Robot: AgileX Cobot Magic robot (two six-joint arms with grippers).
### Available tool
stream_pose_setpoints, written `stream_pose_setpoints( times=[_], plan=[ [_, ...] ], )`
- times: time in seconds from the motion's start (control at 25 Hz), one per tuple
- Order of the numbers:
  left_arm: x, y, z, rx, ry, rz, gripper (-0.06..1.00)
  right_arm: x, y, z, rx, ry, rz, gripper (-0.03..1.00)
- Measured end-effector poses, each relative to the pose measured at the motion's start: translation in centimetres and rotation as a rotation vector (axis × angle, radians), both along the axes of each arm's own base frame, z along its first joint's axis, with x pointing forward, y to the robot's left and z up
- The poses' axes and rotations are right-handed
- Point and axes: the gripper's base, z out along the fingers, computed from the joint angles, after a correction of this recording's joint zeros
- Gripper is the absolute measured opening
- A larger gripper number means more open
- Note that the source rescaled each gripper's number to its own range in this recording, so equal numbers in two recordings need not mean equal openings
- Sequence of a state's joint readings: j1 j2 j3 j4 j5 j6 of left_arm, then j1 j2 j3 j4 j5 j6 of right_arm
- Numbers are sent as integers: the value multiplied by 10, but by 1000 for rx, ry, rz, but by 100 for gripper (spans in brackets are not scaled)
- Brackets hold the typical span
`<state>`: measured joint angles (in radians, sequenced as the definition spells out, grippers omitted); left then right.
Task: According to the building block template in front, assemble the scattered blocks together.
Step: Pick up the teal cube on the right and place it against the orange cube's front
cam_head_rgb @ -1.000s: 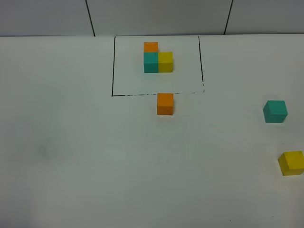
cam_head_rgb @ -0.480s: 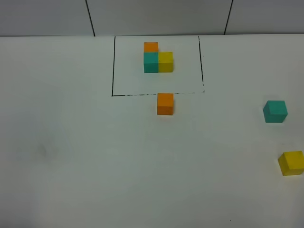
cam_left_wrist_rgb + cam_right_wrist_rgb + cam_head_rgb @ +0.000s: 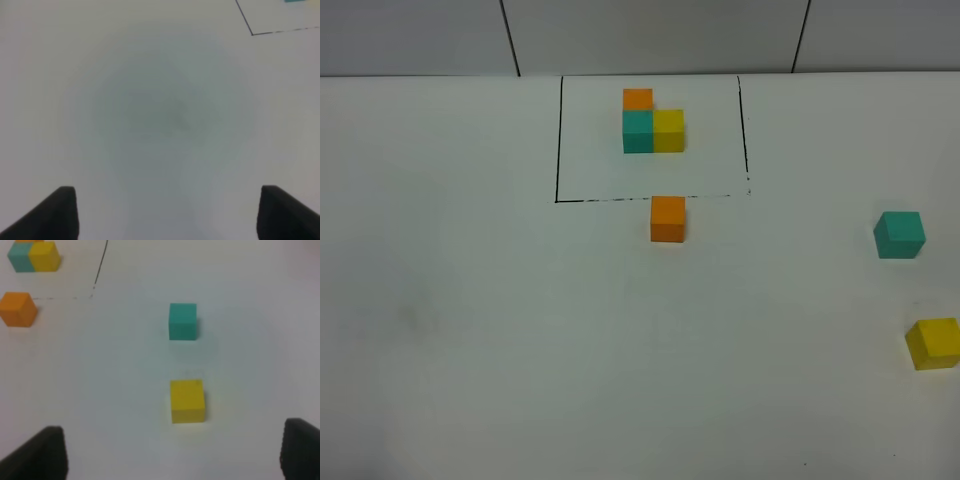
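We see left gripper (image 3: 170, 215) and right gripper (image 3: 172, 450) spread wide, both empty. Template (image 3: 652, 125) sits inside the black frame. Orange cube (image 3: 667, 218) lies just outside its near line; teal cube (image 3: 899, 234) and yellow cube (image 3: 932, 343) are far right.

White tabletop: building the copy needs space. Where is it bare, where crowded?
Bare: the white table left of the black-line rectangle and on the near side of the loose orange cube; between that cube and the loose teal cube. Crowded: the right edge by the loose yellow cube, and the framed three-cube template.
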<state>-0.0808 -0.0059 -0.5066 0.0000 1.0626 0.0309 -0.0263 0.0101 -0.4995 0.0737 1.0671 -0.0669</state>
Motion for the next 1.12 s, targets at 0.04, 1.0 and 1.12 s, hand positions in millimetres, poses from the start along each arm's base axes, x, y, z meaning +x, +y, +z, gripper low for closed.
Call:
stream_pose_setpoints(
  times=[0.04,1.0,1.12],
  plan=[
    [0,0,0,0,0,15,67,0,0,0,0,0,0,73],
    [0,-1,0,33,-3,24,66,0,0,0,0,0,0,73],
    [0,-1,0,33,-3,24,66,0,0,0,0,0,0,73]
  ],
)
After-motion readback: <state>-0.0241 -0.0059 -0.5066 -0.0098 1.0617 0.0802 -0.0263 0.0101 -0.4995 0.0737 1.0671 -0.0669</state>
